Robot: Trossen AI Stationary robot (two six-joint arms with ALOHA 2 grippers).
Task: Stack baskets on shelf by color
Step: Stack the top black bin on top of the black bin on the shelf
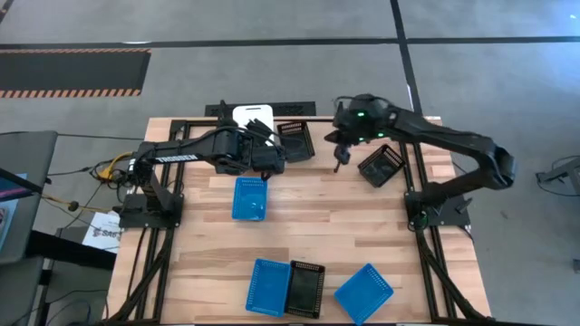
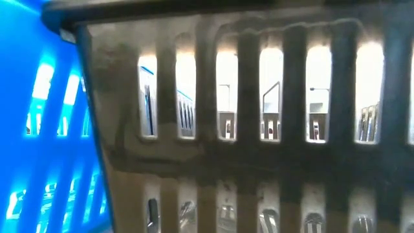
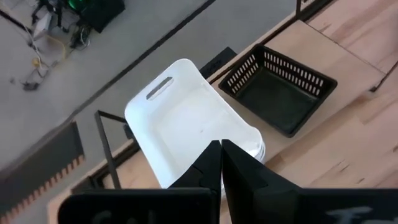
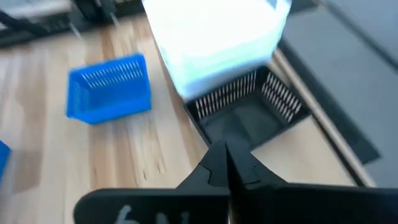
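A stack of white baskets [image 1: 254, 116] stands at the table's far edge and shows in the left wrist view [image 3: 193, 124]. A black basket [image 1: 295, 140] sits on the table right of it. My left gripper [image 1: 272, 156] is shut and empty, just near of the white stack [image 3: 221, 158]. My right gripper [image 1: 340, 161] is shut and empty, hovering between that black basket [image 4: 249, 115] and a second, turned black basket [image 1: 381, 166]. A blue basket [image 1: 249, 197] lies mid-table. Thin dark bars [image 3: 104, 140] stand by the white stack; I cannot tell whether they are the shelf.
At the near edge lie a blue basket [image 1: 267, 285], a black basket [image 1: 305, 290] and another blue basket [image 1: 364, 292]. The low view is filled by the slotted black basket wall [image 2: 259, 129] and a blue one [image 2: 45, 129]. Bare wood lies mid-table on the right.
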